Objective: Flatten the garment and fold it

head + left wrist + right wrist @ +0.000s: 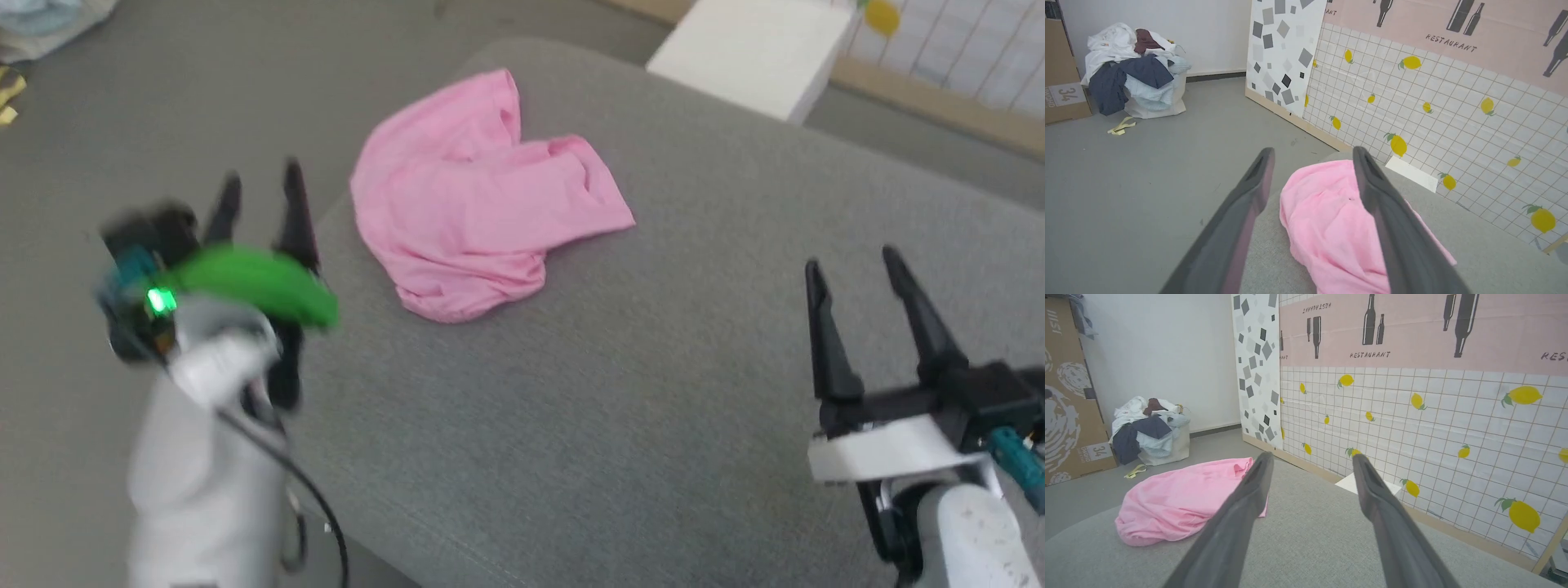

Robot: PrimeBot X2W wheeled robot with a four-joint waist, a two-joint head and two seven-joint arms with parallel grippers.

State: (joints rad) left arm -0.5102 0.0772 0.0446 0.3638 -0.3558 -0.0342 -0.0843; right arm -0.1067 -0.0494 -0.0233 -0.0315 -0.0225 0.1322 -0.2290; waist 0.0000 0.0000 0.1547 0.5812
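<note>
My left gripper [263, 174] and right gripper [851, 259] are both spread wide, holding nothing. The garment [482, 204] sits in a crumpled pink heap on the grey cushion [669, 384], just ahead of my left fingers and a bit to their right, not touching. The left one hangs by the cushion's left edge, kinda blurry in the head view. From my right jaws the garment is well off, ahead and to the left, with plain cushion in between. Past the garment there's a white block [755, 53] and the lemon wall [1453, 110], and further left on the floor [1126, 196] a clothes pile [1135, 69] beside a cardboard box [1061, 81]
</note>
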